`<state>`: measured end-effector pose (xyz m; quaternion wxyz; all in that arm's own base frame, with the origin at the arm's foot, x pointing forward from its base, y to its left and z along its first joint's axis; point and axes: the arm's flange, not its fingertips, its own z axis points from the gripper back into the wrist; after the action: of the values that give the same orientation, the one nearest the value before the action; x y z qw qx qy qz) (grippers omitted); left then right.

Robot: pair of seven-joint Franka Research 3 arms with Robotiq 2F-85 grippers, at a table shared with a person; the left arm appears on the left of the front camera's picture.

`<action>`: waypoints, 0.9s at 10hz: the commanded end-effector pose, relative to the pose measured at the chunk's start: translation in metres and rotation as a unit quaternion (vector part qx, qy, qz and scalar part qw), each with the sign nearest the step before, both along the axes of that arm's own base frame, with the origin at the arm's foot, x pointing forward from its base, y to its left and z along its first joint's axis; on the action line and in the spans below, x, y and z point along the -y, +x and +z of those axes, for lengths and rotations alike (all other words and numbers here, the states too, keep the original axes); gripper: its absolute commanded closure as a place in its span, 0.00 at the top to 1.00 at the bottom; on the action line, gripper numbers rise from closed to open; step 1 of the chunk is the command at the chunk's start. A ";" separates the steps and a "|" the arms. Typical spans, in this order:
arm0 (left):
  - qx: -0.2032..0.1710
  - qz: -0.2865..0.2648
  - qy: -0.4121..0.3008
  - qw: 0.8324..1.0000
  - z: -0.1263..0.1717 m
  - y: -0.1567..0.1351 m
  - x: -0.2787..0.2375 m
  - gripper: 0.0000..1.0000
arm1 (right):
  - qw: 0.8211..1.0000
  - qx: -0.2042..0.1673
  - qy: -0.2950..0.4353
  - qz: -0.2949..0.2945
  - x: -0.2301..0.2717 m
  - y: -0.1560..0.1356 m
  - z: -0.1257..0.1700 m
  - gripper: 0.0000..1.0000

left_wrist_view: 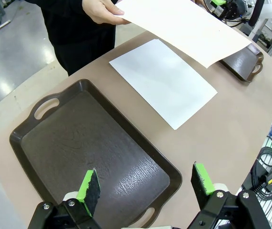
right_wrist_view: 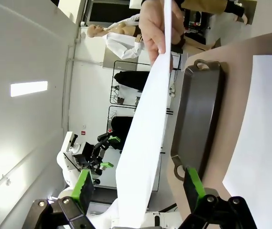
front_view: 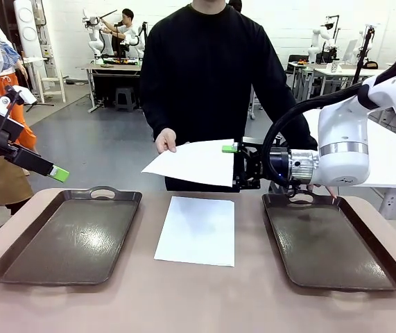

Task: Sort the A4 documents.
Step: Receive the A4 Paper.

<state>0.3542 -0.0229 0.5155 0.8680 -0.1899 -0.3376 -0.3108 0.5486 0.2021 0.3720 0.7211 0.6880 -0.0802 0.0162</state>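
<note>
A person's hand [front_view: 164,141] holds one A4 document [front_view: 191,163] in the air over the table's far edge. My right gripper [front_view: 236,166] is open, and the sheet's right edge lies between its fingers without being clamped. In the right wrist view this sheet [right_wrist_view: 147,138] runs edge-on between the green pads of the gripper [right_wrist_view: 138,186], with the hand [right_wrist_view: 159,24] at its far end. A second A4 document [front_view: 196,230] lies flat on the table between the trays. My left gripper [front_view: 55,172] hovers open at the far left, above the left tray [left_wrist_view: 78,143], with nothing in it [left_wrist_view: 145,183].
Two dark brown handled trays sit on the tan table, one at the left [front_view: 17,257] and one at the right [front_view: 385,270]. The person stands at the far edge, in the middle. My right arm reaches in above the right tray's far end.
</note>
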 end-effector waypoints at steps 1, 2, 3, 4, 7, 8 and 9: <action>0.002 -0.006 -0.005 1.000 -0.002 0.001 -0.003 1.00 | 1.000 -0.016 0.010 -0.015 -0.013 0.010 0.000 1.00; 0.002 -0.006 -0.005 1.000 -0.002 0.001 -0.003 1.00 | 1.000 -0.011 0.009 -0.012 -0.016 0.009 0.000 0.83; 0.002 -0.006 -0.005 1.000 -0.002 0.001 -0.003 1.00 | 1.000 -0.016 0.014 -0.009 -0.017 0.008 0.000 0.82; 0.002 -0.006 -0.005 1.000 -0.002 0.001 -0.003 1.00 | 1.000 -0.017 0.018 -0.011 -0.017 0.007 -0.001 0.65; 0.002 -0.006 -0.005 1.000 -0.002 0.001 -0.003 1.00 | 0.999 -0.028 0.041 -0.022 -0.020 0.007 -0.003 0.45; 0.002 -0.006 -0.005 1.000 -0.002 0.001 -0.003 1.00 | 0.998 -0.033 0.043 -0.024 -0.023 0.008 -0.006 0.28; 0.002 -0.006 -0.005 1.000 -0.002 0.001 -0.003 1.00 | 0.998 -0.036 0.042 -0.027 -0.024 0.007 -0.009 0.27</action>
<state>0.3542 -0.0229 0.5155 0.8680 -0.1899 -0.3376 -0.3107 0.5527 0.2168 0.3659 0.7009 0.7092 -0.0739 -0.0145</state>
